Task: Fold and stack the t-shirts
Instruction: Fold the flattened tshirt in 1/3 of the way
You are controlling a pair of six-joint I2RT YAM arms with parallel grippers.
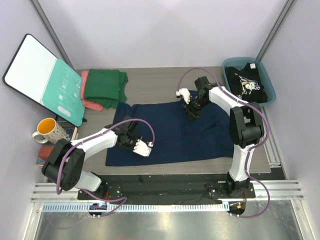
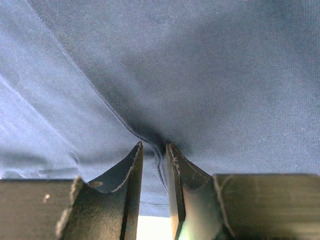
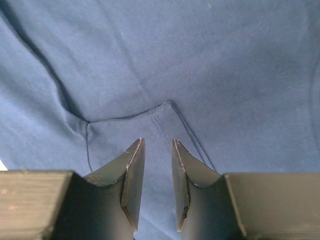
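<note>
A navy blue t-shirt (image 1: 172, 135) lies spread across the middle of the table. My left gripper (image 1: 129, 133) is at its left side, slightly open over a raised fold of navy cloth (image 2: 157, 150), with bright table showing under the lifted edge. My right gripper (image 1: 192, 112) is at the shirt's far edge, slightly open, its fingertips (image 3: 134, 150) down over a sleeve hem (image 3: 160, 117) with flat cloth between them. A folded dark green t-shirt (image 1: 104, 86) lies on a salmon-pink one (image 1: 93, 104) at the back left. A black printed t-shirt (image 1: 243, 82) sits in a bin.
The teal bin (image 1: 269, 86) stands at the back right corner. A teal-and-white board (image 1: 45, 80) leans at the back left. A yellow-and-white mug (image 1: 47, 130) and some small items sit at the left edge.
</note>
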